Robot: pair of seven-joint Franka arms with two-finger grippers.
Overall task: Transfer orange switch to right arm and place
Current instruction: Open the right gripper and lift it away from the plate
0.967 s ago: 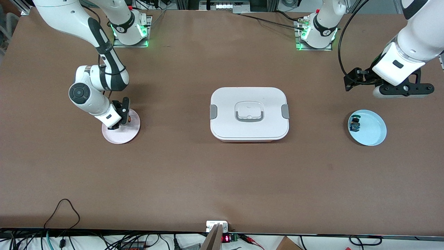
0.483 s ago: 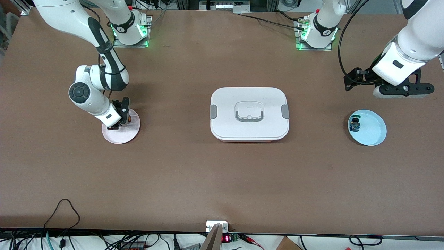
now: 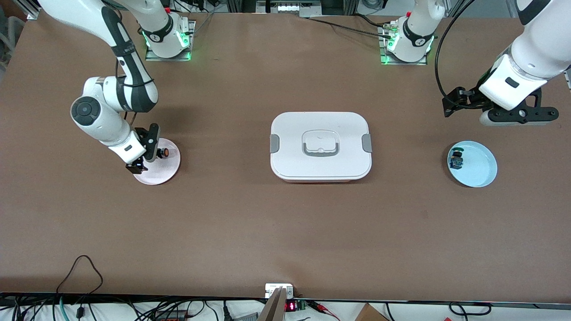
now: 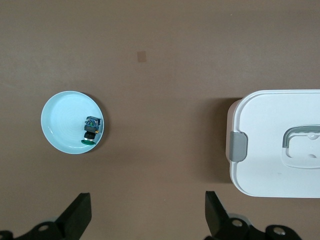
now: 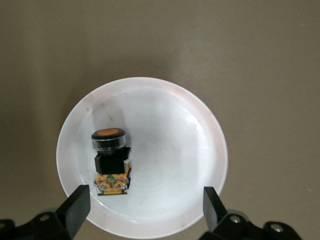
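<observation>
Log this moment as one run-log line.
right gripper: open over pink plate | orange-capped black switch: released on plate | left gripper: open, waiting

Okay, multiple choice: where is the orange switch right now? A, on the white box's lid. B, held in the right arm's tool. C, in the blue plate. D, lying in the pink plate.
D: the orange switch lies on its side in the pink plate, free of the open right tool above it; the blue plate holds only the green-capped switch.
</observation>
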